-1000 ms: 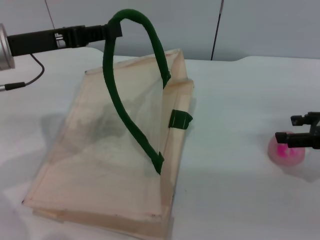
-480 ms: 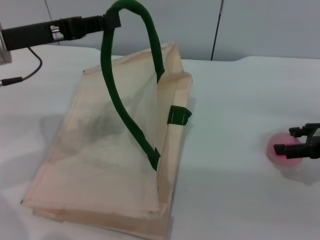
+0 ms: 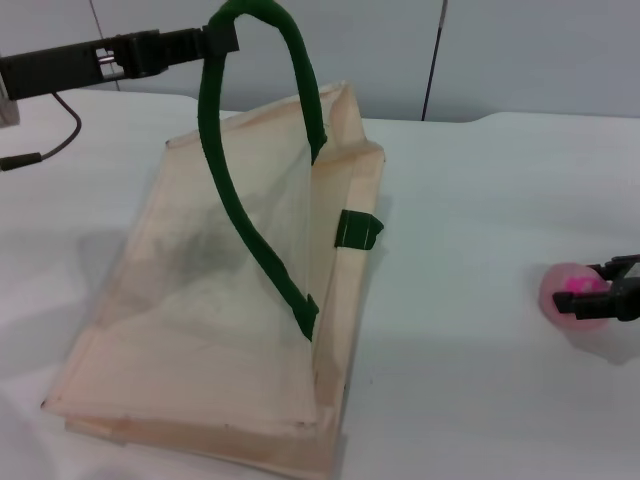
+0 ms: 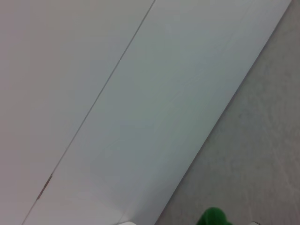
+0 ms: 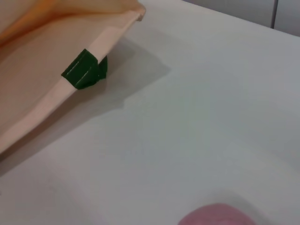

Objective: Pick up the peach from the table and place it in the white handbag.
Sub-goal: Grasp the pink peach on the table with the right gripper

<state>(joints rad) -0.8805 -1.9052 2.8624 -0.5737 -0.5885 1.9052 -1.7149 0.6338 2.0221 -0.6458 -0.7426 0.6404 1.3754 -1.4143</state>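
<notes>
Left gripper (image 3: 222, 38): at the upper left of the head view, black arm reaching in from the frame edge, tips clamped on the top of the green strap handle (image 3: 235, 180). The handle is pulled up into a tall loop directly below the gripper. Arm body cut off at the left edge; a dark cable (image 3: 45, 150) trails beneath it.

White handbag (image 3: 200, 320): hangs down and forward from the left gripper, front panel lifted tent-like by the held handle, base resting on the table (image 3: 470, 200). A second green strap tab (image 3: 358, 230) sits on the bag's edge on the side facing the right gripper. Interior cannot be made out through the fabric.

Left wrist view: shows only pale wall panels, a seam line and a small green piece of the handle (image 4: 213, 218) at the picture's edge; the gripper's own fingers do not show.

Peach (image 3: 572, 295): on the table, well apart from the handbag, touching or just beside the right gripper's tips. Pink with a magenta patch, partly covered by the fingers.

Right gripper (image 3: 610, 288): at the far right edge of the head view, mostly cut off. Two dark fingers stand parted to either side of the peach; whether they press on it cannot be told.

Right wrist view: adds the handbag edge (image 5: 56, 93) with the strap tab (image 5: 84, 70), and only the top of the peach (image 5: 218, 215), cut off at the picture's edge.
</notes>
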